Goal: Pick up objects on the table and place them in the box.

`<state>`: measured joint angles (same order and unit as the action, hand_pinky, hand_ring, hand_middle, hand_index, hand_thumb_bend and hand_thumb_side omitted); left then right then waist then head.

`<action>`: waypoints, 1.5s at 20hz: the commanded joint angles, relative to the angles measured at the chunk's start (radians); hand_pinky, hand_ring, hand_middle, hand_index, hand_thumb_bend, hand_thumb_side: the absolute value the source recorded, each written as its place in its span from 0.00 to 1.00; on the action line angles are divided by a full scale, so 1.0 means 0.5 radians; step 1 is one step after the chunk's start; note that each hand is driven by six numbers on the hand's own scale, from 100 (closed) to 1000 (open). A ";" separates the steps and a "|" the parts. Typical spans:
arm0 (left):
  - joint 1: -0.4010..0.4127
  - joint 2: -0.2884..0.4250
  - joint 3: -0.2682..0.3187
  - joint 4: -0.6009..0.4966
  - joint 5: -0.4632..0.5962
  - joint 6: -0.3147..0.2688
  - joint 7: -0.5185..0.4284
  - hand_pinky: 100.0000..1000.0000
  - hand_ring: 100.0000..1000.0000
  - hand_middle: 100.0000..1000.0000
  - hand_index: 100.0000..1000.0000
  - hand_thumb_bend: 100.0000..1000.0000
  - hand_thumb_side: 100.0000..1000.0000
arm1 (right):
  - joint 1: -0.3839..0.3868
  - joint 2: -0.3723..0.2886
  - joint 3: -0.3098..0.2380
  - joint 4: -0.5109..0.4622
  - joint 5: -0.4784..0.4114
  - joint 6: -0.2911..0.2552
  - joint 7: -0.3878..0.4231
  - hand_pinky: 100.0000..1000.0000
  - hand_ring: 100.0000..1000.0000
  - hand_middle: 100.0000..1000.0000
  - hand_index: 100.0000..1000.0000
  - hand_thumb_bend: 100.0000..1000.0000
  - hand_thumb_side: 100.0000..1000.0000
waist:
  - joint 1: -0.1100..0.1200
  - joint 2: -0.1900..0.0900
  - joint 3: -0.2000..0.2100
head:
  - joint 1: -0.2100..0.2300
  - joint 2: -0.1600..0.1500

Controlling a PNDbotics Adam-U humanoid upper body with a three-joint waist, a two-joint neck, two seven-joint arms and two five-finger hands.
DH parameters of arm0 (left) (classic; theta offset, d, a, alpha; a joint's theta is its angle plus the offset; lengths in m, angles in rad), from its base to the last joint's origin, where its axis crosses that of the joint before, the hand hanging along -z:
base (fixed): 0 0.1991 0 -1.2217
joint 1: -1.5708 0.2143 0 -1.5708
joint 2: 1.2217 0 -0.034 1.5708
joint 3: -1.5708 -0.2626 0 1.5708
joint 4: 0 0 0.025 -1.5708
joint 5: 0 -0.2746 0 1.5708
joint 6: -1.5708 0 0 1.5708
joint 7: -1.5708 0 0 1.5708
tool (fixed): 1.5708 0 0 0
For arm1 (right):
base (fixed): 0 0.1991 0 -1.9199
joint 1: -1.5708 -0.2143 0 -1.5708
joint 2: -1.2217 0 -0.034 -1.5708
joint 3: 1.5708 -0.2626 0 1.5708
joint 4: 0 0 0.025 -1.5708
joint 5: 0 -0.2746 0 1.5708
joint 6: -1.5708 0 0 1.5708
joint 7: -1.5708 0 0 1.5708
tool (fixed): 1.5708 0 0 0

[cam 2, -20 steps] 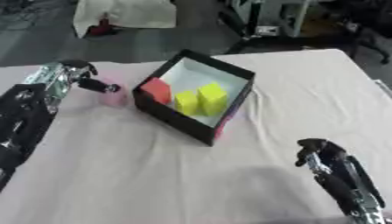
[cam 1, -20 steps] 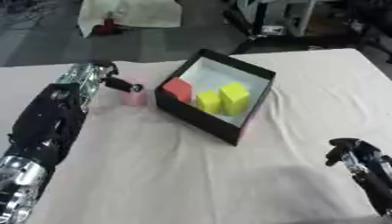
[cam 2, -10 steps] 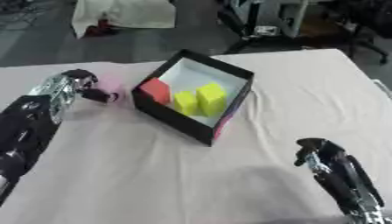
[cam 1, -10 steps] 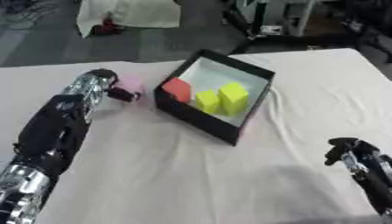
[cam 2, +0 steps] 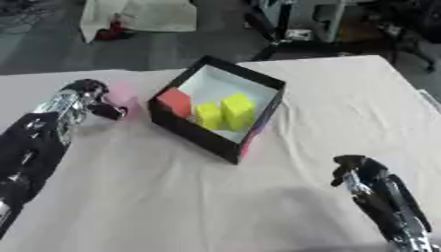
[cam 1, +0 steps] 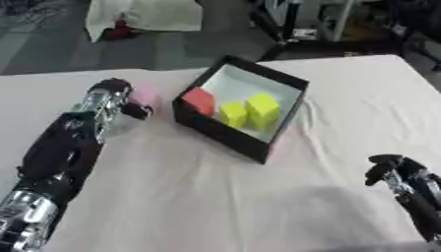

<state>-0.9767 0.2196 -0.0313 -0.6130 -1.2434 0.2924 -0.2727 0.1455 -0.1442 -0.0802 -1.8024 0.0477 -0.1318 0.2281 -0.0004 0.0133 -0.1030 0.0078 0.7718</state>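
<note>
Cream cloth covering table point(cam 1: 198, 197), dark floor lying beyond. Left of box point(cam 1: 242, 115), left hand point(cam 1: 110, 101) sitting against pink block point(cam 1: 144, 93), fingers seeming curled at it, true hold unclear. Pink block resting on cloth just left of box; long axis unclear. Inside box: red block point(cam 1: 199, 100), two yellow blocks point(cam 1: 250, 111) lying already. Pink one remaining. Right of box, well apart, right hand point(cam 2: 358, 173) idling, fingers bent, holding nothing.

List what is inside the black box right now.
The black box holds a red block at its left end and two yellow blocks beside it on a pale floor. The near wall hides the floor strip just behind it, so anything lying there cannot be seen.
</note>
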 commanded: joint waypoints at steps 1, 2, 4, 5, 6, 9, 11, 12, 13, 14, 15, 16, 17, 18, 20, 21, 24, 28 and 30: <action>-0.086 0.063 -0.001 -0.160 0.126 -0.005 0.106 0.58 0.50 0.51 0.71 0.00 0.52 | -0.009 -0.009 -0.012 -0.020 -0.001 0.000 -0.008 0.68 0.44 0.44 0.64 0.00 0.54 | -0.027 0.003 0.000 | 0.005 -0.004; -0.107 0.064 -0.014 -0.216 0.166 -0.018 0.135 0.58 0.49 0.51 0.71 0.00 0.53 | -0.008 -0.009 -0.010 -0.020 -0.001 0.000 -0.008 0.68 0.44 0.44 0.64 0.00 0.55 | -0.027 0.002 0.001 | 0.008 -0.004; -0.151 0.052 -0.056 -0.321 0.237 -0.055 0.172 0.58 0.49 0.51 0.71 0.00 0.53 | -0.006 -0.010 -0.009 -0.019 -0.001 0.001 -0.007 0.68 0.44 0.44 0.64 0.00 0.55 | -0.027 0.001 0.001 | 0.014 -0.004; -0.169 0.039 -0.082 -0.364 0.266 -0.078 0.177 0.58 0.50 0.51 0.71 0.00 0.54 | -0.005 -0.011 -0.008 -0.019 -0.001 0.001 -0.007 0.68 0.44 0.44 0.64 0.00 0.55 | -0.027 0.000 0.001 | 0.019 -0.004; -0.187 0.010 -0.114 -0.406 0.306 -0.118 0.166 0.58 0.50 0.51 0.71 0.00 0.55 | -0.005 -0.011 -0.005 -0.018 -0.001 0.001 -0.005 0.68 0.44 0.44 0.64 0.00 0.55 | -0.026 0.000 0.000 | 0.024 -0.004; -0.217 -0.084 -0.222 -0.474 0.383 -0.226 0.097 0.61 0.53 0.55 0.74 0.00 0.54 | -0.007 -0.012 0.001 -0.016 -0.003 0.001 0.001 0.68 0.44 0.44 0.64 0.00 0.55 | -0.027 -0.002 -0.007 | 0.034 -0.004; -0.221 -0.167 -0.279 -0.451 0.341 -0.273 0.050 0.62 0.55 0.58 0.76 0.00 0.54 | -0.011 -0.014 0.003 -0.016 -0.008 0.000 0.004 0.68 0.44 0.44 0.64 0.00 0.54 | -0.029 -0.003 -0.017 | 0.042 -0.004; -0.215 -0.211 -0.291 -0.424 0.311 -0.286 0.036 0.62 0.56 0.59 0.76 0.00 0.56 | -0.014 -0.014 0.004 -0.015 -0.011 0.000 0.005 0.68 0.44 0.44 0.64 0.00 0.54 | -0.031 -0.004 -0.022 | 0.044 -0.004; -0.206 -0.251 -0.293 -0.394 0.284 -0.295 0.031 0.63 0.57 0.60 0.77 0.00 0.59 | -0.017 -0.014 0.005 -0.015 -0.015 0.000 0.006 0.68 0.44 0.44 0.64 0.00 0.54 | -0.032 -0.003 -0.027 | 0.046 -0.004; -0.194 -0.290 -0.291 -0.360 0.259 -0.300 0.032 0.63 0.58 0.62 0.79 0.00 0.63 | -0.019 -0.014 0.007 -0.015 -0.018 0.000 0.008 0.68 0.44 0.44 0.64 0.00 0.55 | -0.032 -0.003 -0.030 | 0.050 -0.004; -0.183 -0.324 -0.284 -0.326 0.234 -0.300 0.040 0.63 0.58 0.62 0.79 0.00 0.63 | -0.021 -0.014 0.009 -0.014 -0.020 0.001 0.011 0.68 0.44 0.44 0.64 0.00 0.55 | -0.032 -0.002 -0.032 | 0.054 -0.004; -0.170 -0.354 -0.271 -0.295 0.213 -0.291 0.057 0.63 0.60 0.65 0.81 0.01 0.73 | -0.023 -0.013 0.012 -0.013 -0.022 0.001 0.014 0.68 0.44 0.44 0.64 0.00 0.55 | -0.032 -0.001 -0.034 | 0.058 -0.004; -0.158 -0.382 -0.258 -0.265 0.190 -0.275 0.086 0.64 0.62 0.67 0.83 0.04 0.77 | -0.026 -0.012 0.015 -0.012 -0.023 0.002 0.018 0.68 0.44 0.44 0.64 0.00 0.55 | -0.033 0.001 -0.037 | 0.059 -0.004; -0.146 -0.405 -0.245 -0.236 0.168 -0.256 0.122 0.64 0.64 0.69 0.85 0.08 0.83 | -0.028 -0.012 0.017 -0.012 -0.023 0.002 0.020 0.68 0.44 0.44 0.64 0.00 0.55 | -0.034 0.003 -0.039 | 0.059 -0.004; -0.128 -0.432 -0.230 -0.189 0.128 -0.229 0.196 0.67 0.68 0.73 0.87 0.15 0.93 | -0.031 -0.010 0.018 -0.012 -0.025 0.001 0.023 0.68 0.44 0.44 0.64 0.00 0.55 | -0.035 0.005 -0.041 | 0.062 -0.004; -0.120 -0.441 -0.227 -0.169 0.111 -0.219 0.229 0.67 0.68 0.73 0.87 0.15 0.93 | -0.032 -0.010 0.017 -0.012 -0.025 0.001 0.022 0.68 0.44 0.44 0.64 0.00 0.55 | -0.036 0.006 -0.040 | 0.062 -0.004; -0.106 -0.446 -0.219 -0.145 0.083 -0.201 0.326 0.71 0.75 0.81 0.92 0.40 1.00 | -0.029 -0.008 0.017 -0.011 -0.024 0.002 0.022 0.68 0.44 0.44 0.64 0.00 0.56 | -0.037 0.008 -0.035 | 0.060 -0.004; -0.111 -0.414 -0.268 -0.224 0.004 -0.215 0.488 0.77 0.82 0.88 0.96 0.57 1.00 | -0.028 -0.007 0.017 -0.013 -0.023 0.002 0.022 0.68 0.44 0.44 0.64 0.00 0.56 | -0.037 0.009 -0.026 | 0.060 -0.004; -0.116 -0.385 -0.295 -0.300 -0.044 -0.230 0.557 0.81 0.86 0.90 0.97 0.63 1.00 | -0.024 -0.007 0.016 -0.012 -0.019 0.003 0.021 0.68 0.44 0.44 0.64 0.00 0.57 | -0.037 0.010 -0.022 | 0.057 -0.004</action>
<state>-1.0110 0.0040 -0.1709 -0.7260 -1.2481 0.1810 -0.0189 0.1408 -0.1431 -0.0728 -1.7970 0.0434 -0.1297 0.2366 -0.0021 0.0133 -0.1152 0.0349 0.7718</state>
